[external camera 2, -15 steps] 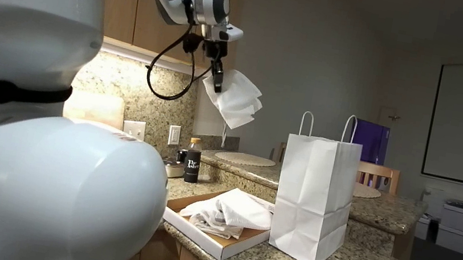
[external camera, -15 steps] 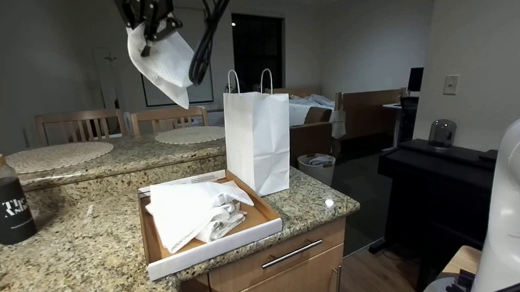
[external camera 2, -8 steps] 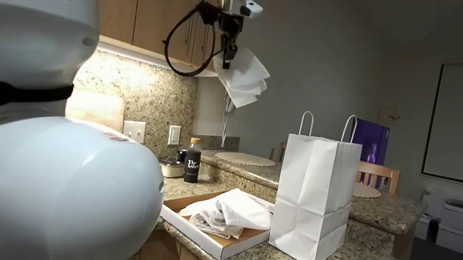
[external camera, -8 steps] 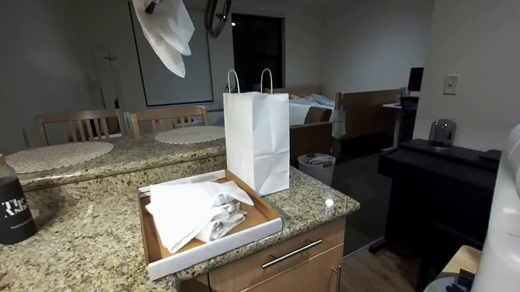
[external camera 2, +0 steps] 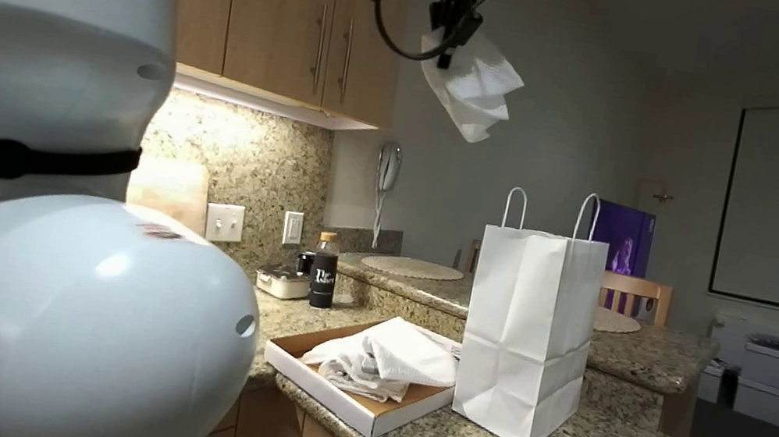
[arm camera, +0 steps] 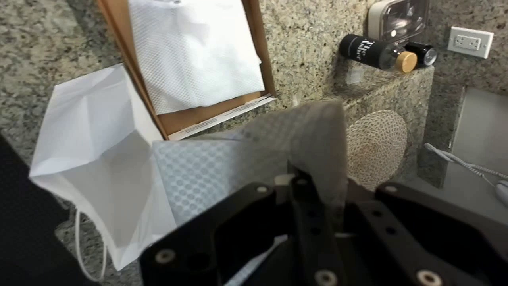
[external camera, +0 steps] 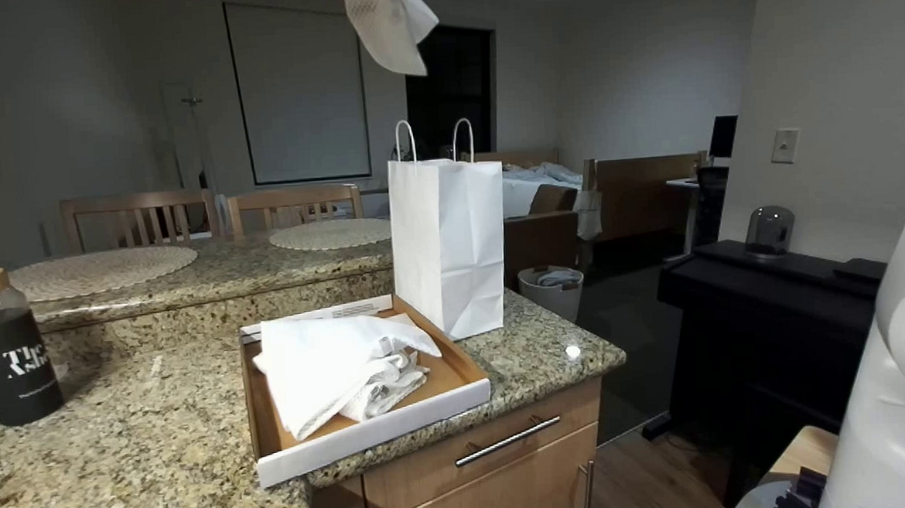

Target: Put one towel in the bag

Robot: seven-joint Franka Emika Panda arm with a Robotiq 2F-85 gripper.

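A Franka Panda arm (external camera 2: 63, 322) looms near left in an exterior view. Its Robotiq gripper (external camera 2: 445, 59), farther right, points downward, clamped.

We're reading "The Ashe…" in white on the dark bottle (external camera: 7, 351) near the raised edge of the tabletop (external camera: 153, 455), though the ending's too fuzzy. The smaller line (external camera: 36, 390) underneath? Unreadable. Same for the tiny print (arm camera: 223, 117) along the rim of the tray (external camera: 376, 428) and the reddish label (external camera 2: 169, 233) on the arm (external camera 2: 50, 304).

You get warm light from beneath the cupboards (external camera 2: 279, 2), while the far wall (external camera 2: 572, 122) sits dim; a white glint (external camera: 573, 352) marks your table (external camera: 531, 358), and in the wrist view your pincer (arm camera: 319, 184) is dark and blurred.
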